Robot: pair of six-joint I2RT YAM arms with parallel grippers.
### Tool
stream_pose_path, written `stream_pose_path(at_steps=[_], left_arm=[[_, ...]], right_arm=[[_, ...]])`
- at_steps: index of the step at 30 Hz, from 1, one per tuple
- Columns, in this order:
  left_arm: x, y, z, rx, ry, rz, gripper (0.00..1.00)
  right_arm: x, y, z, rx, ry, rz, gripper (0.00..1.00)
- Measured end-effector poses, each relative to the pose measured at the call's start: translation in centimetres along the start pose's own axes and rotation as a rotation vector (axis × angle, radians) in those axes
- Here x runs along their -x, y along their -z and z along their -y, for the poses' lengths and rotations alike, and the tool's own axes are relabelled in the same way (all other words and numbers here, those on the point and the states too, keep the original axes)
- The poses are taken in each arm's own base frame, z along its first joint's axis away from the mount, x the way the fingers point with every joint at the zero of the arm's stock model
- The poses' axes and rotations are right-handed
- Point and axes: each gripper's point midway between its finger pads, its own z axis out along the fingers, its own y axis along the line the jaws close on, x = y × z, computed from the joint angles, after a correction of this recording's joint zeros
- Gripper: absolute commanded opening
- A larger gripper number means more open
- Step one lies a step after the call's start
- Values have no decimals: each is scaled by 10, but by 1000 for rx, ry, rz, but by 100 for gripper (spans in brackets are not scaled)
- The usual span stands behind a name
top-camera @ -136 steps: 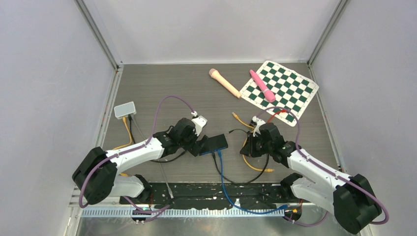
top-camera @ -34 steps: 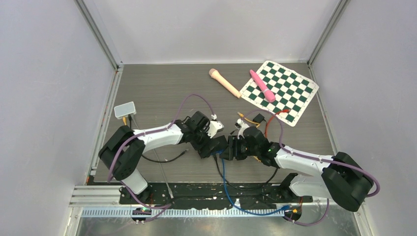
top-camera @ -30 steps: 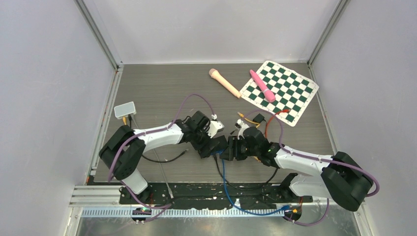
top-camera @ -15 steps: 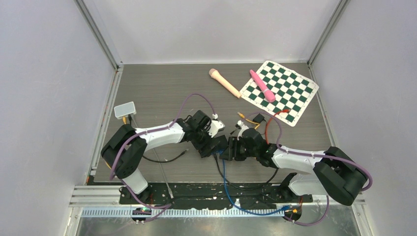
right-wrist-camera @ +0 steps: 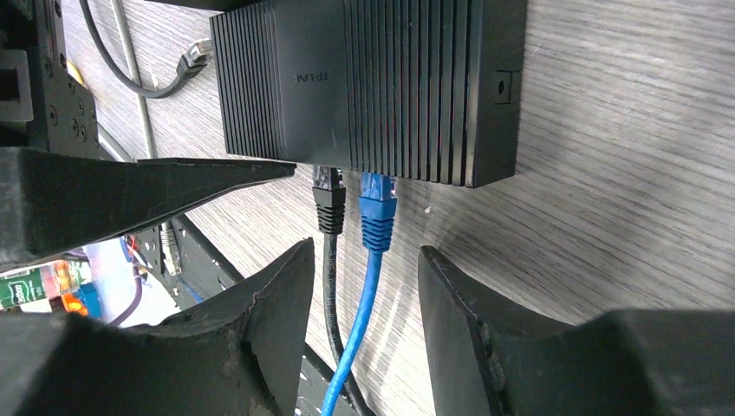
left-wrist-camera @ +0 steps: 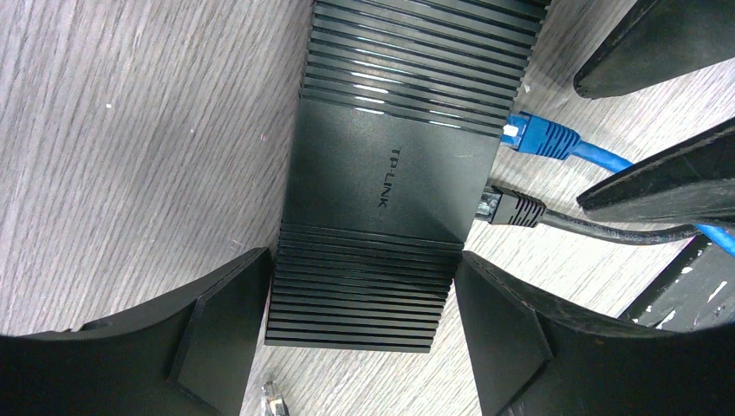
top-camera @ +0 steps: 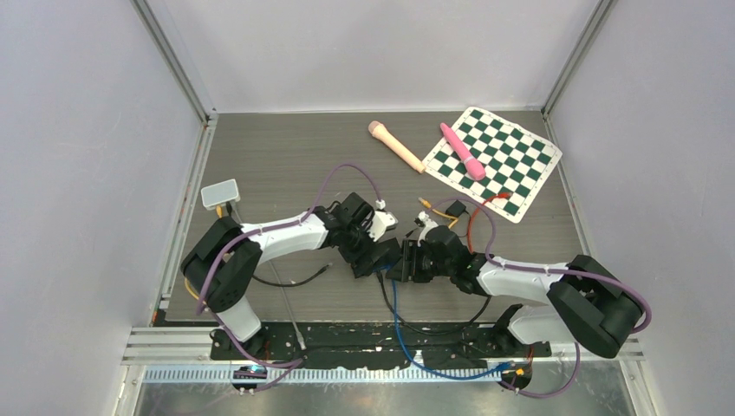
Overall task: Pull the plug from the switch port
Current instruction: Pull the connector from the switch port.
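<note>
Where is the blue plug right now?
In the right wrist view, the blue plug sits in the black switch, immediately right of the black plug.

The switch (left-wrist-camera: 381, 173) is matt black, ribbed with fine parallel ridges at both ends, with pale grey lettering on its smooth middle. The blue plug (left-wrist-camera: 537, 136) has a bright blue cable (right-wrist-camera: 351, 338). The black plug (left-wrist-camera: 511, 208) has a black cable (right-wrist-camera: 328, 286). The worktop (top-camera: 286, 156) is grey-brown wood grain. The mat (top-camera: 511, 165) is chequered green and white. One stick (top-camera: 462, 151) is pink, the other stick (top-camera: 396, 146) peach. The left arm (top-camera: 277, 238) and right arm (top-camera: 520, 279) are white with black joints and purple cords (top-camera: 347, 169).
</note>
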Motion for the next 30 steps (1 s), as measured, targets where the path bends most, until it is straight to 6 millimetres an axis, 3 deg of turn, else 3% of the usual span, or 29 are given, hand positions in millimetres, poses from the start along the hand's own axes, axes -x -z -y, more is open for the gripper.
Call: stream_pose_path(at_steps=[3,6,12,17,21,24,27,30], left_arm=[[0,0,0,0,0,0,84],[0,0,1,3,-1,2,99],[-8,13,-2,68,-15,33,100],[12,52,-8,158,-37,172,100],[39,105,-20,300,-35,407,100],[40,139,-37,438,30,576,100],[25,149,-56,517,107,615,99],[19,138,-62,502,127,576,98]], right_arm=[[-1,-1,2,-5,-4,-4,54],[-1,-2,2,-7,-5,-5,55],[0,-2,2,-8,-7,1,55],[0,-2,2,-9,-6,3,55],[3,1,0,-7,-2,15,56],[6,4,-1,-8,3,28,57],[8,6,-1,-12,7,39,57],[9,7,-1,-14,11,44,57]])
